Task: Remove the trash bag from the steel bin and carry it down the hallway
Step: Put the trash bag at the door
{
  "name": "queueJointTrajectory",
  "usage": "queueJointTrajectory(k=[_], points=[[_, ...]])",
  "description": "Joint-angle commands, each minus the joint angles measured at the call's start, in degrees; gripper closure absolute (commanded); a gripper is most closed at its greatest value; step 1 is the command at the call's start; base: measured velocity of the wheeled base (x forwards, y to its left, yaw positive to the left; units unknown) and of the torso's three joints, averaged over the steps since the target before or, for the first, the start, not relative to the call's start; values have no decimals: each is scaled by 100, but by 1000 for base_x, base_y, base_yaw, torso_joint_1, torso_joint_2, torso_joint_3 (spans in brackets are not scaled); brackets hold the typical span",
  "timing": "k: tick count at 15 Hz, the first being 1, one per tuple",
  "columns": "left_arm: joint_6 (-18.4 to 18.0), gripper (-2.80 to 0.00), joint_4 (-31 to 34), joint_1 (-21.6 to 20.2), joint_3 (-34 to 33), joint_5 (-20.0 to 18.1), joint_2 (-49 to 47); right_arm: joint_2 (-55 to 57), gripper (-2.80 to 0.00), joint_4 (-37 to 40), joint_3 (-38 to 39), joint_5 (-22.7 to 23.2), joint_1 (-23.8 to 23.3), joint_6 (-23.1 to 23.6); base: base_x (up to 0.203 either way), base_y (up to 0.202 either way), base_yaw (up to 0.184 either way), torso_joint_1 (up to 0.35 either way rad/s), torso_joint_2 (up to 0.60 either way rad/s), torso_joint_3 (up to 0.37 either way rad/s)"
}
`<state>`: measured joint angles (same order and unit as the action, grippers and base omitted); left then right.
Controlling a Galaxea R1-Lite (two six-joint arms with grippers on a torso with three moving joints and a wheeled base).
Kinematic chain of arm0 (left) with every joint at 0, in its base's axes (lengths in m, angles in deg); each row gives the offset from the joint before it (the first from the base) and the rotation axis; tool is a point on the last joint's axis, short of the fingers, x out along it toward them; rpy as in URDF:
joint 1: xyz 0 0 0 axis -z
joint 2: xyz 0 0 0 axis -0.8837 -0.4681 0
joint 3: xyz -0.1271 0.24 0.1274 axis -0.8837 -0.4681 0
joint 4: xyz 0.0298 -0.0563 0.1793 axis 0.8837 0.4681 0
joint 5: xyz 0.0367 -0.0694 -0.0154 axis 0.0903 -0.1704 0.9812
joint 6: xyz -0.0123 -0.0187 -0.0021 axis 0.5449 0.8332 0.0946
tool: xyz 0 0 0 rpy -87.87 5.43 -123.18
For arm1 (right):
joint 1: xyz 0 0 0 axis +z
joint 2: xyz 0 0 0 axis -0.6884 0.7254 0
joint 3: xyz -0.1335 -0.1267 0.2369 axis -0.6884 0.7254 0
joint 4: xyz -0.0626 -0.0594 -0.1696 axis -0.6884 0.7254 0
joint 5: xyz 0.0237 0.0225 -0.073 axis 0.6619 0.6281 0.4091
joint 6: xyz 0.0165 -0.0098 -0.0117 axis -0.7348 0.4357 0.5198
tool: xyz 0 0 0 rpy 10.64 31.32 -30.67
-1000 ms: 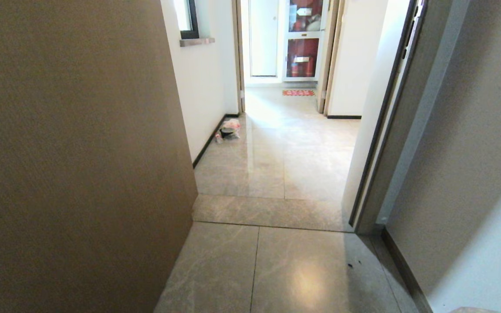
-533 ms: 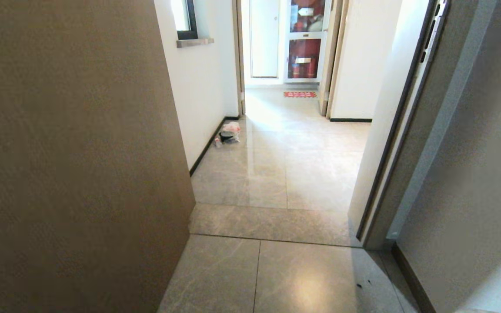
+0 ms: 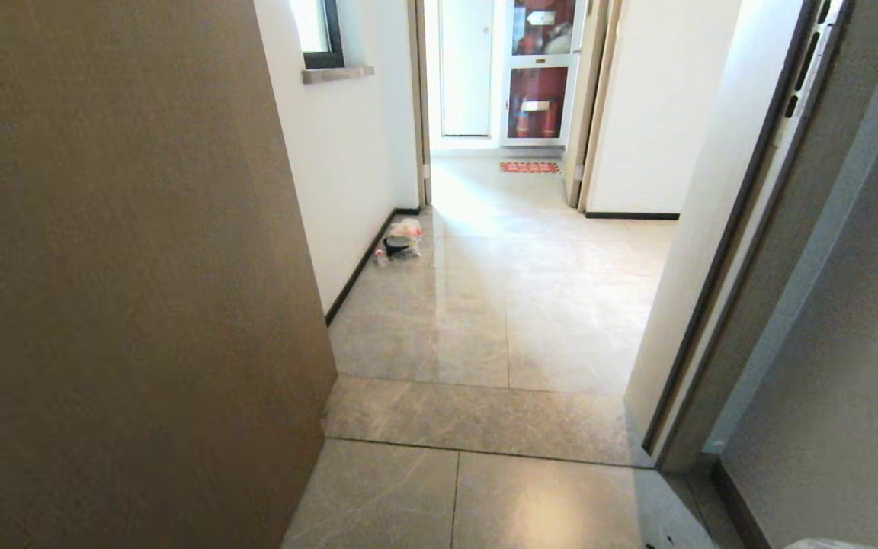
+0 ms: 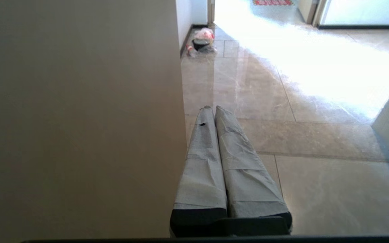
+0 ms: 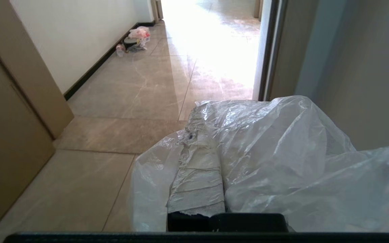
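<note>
The right gripper (image 5: 194, 135), its fingers wrapped in grey tape, is closed tight on the thin, see-through, wrinkled plastic trash bag (image 5: 282, 158); the film drapes over one finger and billows out beside it, hiding the other finger almost wholly. In the head view only a pale sliver of the bag (image 3: 828, 544) shows, at about five o'clock at the frame's edge.

The left gripper (image 4: 213, 109) has its two tape-wrapped fingers pressed together with nothing between them, pointing out over the floor just beside the flat tan-brown door panel (image 4: 79, 118).

Ahead runs the hallway (image 3: 515, 305) of glossy beige marble-look tiles, with white walls and a black baseboard. A darker stone threshold strip (image 3: 477, 419) crosses the floor between the tan panel at nine o'clock and a dark-edged door frame (image 3: 721, 282) at three o'clock. At about eleven o'clock, against the baseboard, lies a small heap of litter (image 3: 401, 242): a pinkish-white bag, something dark and round, perhaps a bowl, too far off to be sure. At twelve o'clock a red patterned mat (image 3: 529, 166) lies before a glass-fronted red cabinet (image 3: 536, 101).
</note>
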<state>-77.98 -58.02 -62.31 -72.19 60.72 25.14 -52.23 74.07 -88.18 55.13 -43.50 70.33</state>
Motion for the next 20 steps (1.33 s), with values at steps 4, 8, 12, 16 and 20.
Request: queueJointTrajectory(k=[4,8,12,16,20], points=[[-20,0,1,-4,-18,0,-2,0,0,-2,9,-3,0,-6,146,0,2,2,5,3],[-26,0,24,-4,-9,0,-2,7,0,-2,9,-3,0,-6,0,0,0,0,0,0],[-35,0,27,-4,-9,0,-2,4,0,-2,9,-3,0,-6,1,-51,8,1,3,1],[-26,0,27,-4,-9,-7,-2,7,0,-2,9,-3,0,-6,0,-170,3,3,4,4],[-32,0,9,-4,-12,0,-2,-1,0,-2,9,-3,0,-6,0,-21,0,-1,1,1]])
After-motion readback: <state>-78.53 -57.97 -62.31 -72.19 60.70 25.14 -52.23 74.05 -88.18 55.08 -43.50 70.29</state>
